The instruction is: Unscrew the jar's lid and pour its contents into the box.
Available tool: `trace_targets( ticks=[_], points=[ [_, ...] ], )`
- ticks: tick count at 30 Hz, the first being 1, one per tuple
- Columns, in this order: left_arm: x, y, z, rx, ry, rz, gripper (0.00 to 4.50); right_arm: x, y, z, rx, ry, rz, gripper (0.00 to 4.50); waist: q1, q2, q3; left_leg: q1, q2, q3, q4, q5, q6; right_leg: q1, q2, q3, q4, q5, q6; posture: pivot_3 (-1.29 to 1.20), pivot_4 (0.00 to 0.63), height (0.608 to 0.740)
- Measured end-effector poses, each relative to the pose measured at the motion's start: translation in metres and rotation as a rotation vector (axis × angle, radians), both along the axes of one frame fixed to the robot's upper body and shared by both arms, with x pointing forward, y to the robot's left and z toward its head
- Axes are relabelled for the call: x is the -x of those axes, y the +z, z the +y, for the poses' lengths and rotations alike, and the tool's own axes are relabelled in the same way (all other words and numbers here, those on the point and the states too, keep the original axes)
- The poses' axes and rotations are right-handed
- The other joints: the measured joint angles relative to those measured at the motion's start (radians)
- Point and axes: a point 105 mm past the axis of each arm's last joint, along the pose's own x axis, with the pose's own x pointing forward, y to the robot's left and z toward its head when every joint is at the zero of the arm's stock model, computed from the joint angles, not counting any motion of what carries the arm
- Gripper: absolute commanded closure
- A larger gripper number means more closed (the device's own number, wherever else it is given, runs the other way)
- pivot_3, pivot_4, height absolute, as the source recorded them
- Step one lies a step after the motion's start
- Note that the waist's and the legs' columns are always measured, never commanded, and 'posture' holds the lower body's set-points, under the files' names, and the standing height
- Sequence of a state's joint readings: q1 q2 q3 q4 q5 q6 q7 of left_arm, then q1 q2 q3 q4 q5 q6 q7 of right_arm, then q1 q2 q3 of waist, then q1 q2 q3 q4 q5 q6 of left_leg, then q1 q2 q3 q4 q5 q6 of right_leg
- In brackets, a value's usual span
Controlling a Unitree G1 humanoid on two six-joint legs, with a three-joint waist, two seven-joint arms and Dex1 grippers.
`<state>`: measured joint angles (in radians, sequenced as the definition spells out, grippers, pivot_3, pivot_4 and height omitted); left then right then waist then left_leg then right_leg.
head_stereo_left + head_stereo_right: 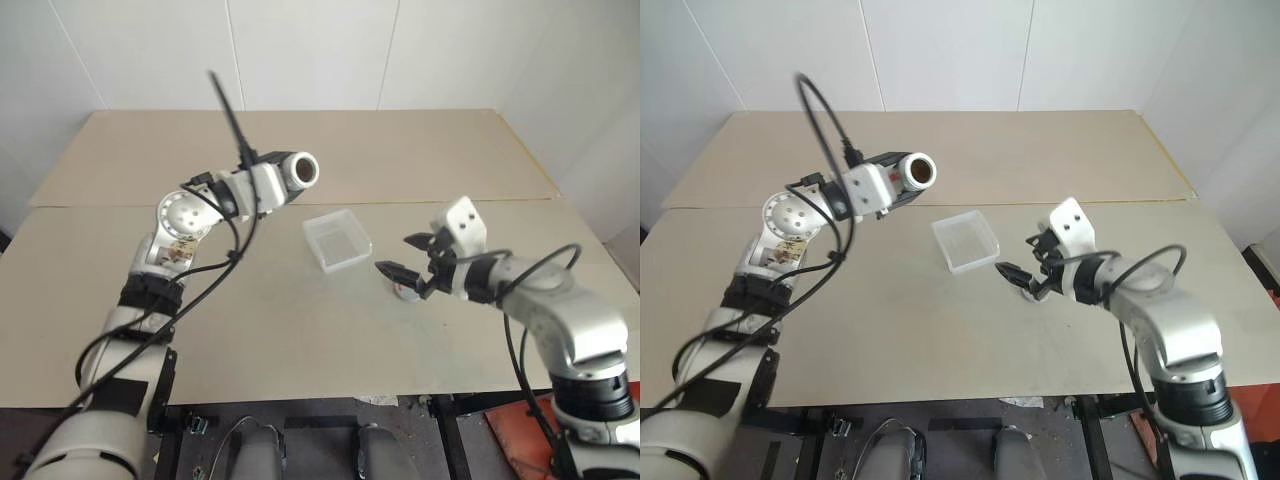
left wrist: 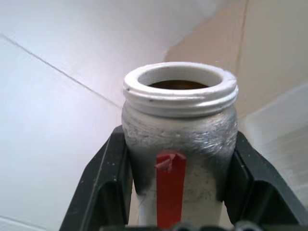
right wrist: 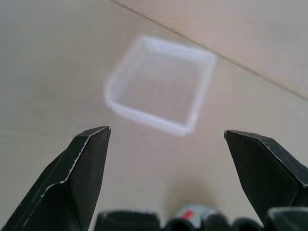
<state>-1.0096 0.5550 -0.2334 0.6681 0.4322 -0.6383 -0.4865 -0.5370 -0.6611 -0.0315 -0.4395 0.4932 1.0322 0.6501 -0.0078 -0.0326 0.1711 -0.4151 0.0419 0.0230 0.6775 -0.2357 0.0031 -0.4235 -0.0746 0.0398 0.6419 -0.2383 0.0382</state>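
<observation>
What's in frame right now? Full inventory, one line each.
jar: 1, silvery-grey with a red strip, lid off, held tipped to about level above the table, mouth toward the box.
contents: dark reddish-brown, seen just inside the jar's mouth; number cannot be told.
box: 1, clear whitish plastic, on the table between the two arms, looks empty.
lid: 1, silvery-grey with a bit of red, on the table under the right gripper.
table: 2 beige boards meeting at a seam, in front of a white wall.
left gripper: black fingers, shut on the jar.
right gripper: black fingers, open, nothing between them, just above the lid.
</observation>
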Motion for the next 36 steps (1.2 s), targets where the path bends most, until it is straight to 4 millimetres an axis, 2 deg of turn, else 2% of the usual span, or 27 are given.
trace_targets(
  ticks=[3,5,8,11,13,15,18,25,30,32,34,36],
  points=[
    [-0.011,0.002,-0.016,-0.294,0.016,-0.312,2.42,0.005,0.012,0.009,0.006,0.078,0.024,0.03,0.010,0.000,0.000,-0.001,-0.002,0.000,-0.001,0.000,0.000,0.000,-0.002,0.000,0.000,0.000,0.001,0.00,0.150,0.740],
    [-0.019,-0.001,-0.034,-0.511,-0.013,-0.539,2.42,0.005,0.016,0.014,0.012,0.121,0.041,0.03,0.019,0.000,0.000,-0.002,-0.003,0.000,0.000,0.000,0.000,-0.001,-0.003,0.000,-0.001,0.000,0.002,0.00,0.150,0.740],
    [-0.021,-0.007,-0.056,-0.652,-0.103,-0.767,2.42,0.005,0.017,0.020,0.021,0.159,0.050,0.03,0.027,0.000,0.000,-0.005,-0.004,0.000,0.000,0.000,0.000,-0.002,-0.004,-0.001,0.000,0.000,0.003,0.00,0.150,0.740],
    [-0.017,-0.032,-0.079,-0.751,-0.224,-0.862,2.42,0.004,0.019,0.021,0.016,0.166,0.053,0.03,0.028,0.000,0.000,-0.009,-0.005,0.000,0.001,0.000,0.000,-0.006,-0.004,-0.001,0.003,0.000,0.004,0.00,0.150,0.740],
    [-0.015,-0.047,-0.085,-0.804,-0.272,-0.886,2.42,0.004,0.021,0.021,0.013,0.165,0.049,0.03,0.026,0.000,0.000,-0.013,-0.005,0.000,0.001,0.000,0.000,-0.011,-0.004,0.000,0.005,0.000,0.004,0.00,0.150,0.740],
    [-0.018,-0.053,-0.086,-0.880,-0.286,-0.916,2.42,0.005,0.024,0.021,-0.005,0.162,0.043,0.03,0.021,0.000,0.000,-0.017,-0.005,0.000,0.001,0.001,-0.001,-0.017,-0.004,0.001,0.007,0.000,0.003,0.00,0.150,0.740],
    [-0.022,-0.052,-0.084,-0.934,-0.273,-0.944,2.42,0.008,0.033,0.019,-0.026,0.154,0.010,0.03,0.019,0.000,0.000,-0.017,-0.005,0.000,0.000,0.001,-0.001,-0.017,-0.004,0.001,0.006,0.000,0.003,0.00,0.150,0.740],
    [-0.026,-0.049,-0.080,-0.954,-0.254,-0.945,2.42,0.017,0.032,0.021,-0.044,0.159,-0.005,0.03,0.021,0.000,0.000,-0.017,-0.006,0.000,0.001,0.001,-0.001,-0.016,-0.005,0.001,0.006,0.000,0.003,0.00,0.150,0.740],
    [-0.026,-0.043,-0.079,-0.863,-0.211,-0.875,2.42,0.017,0.031,0.021,-0.044,0.149,-0.004,0.03,0.021,0.000,0.000,-0.017,-0.006,0.000,0.001,0.001,-0.001,-0.016,-0.005,0.001,0.006,0.000,0.003,0.00,0.150,0.740],
    [-0.029,-0.032,-0.074,-0.753,-0.145,-0.776,2.42,0.016,0.031,0.020,-0.044,0.143,-0.005,0.03,0.019,0.000,0.000,-0.017,-0.006,0.000,0.001,0.001,-0.001,-0.016,-0.005,0.001,0.006,0.000,0.003,0.00,0.150,0.740],
    [-0.033,-0.018,-0.062,-0.563,-0.043,-0.635,2.42,0.016,0.031,0.020,-0.045,0.145,-0.007,0.03,0.015,0.000,0.000,-0.016,-0.006,0.000,0.001,0.001,-0.001,-0.016,-0.005,0.001,0.007,0.000,0.003,0.00,0.150,0.740],
    [-0.038,-0.008,-0.037,-0.351,0.067,-0.455,2.42,0.017,0.028,0.019,-0.046,0.145,-0.006,0.03,0.009,0.000,0.000,-0.016,-0.005,0.000,0.001,0.001,-0.001,-0.016,-0.005,0.001,0.007,0.000,0.003,0.00,0.150,0.740]
  ],
)
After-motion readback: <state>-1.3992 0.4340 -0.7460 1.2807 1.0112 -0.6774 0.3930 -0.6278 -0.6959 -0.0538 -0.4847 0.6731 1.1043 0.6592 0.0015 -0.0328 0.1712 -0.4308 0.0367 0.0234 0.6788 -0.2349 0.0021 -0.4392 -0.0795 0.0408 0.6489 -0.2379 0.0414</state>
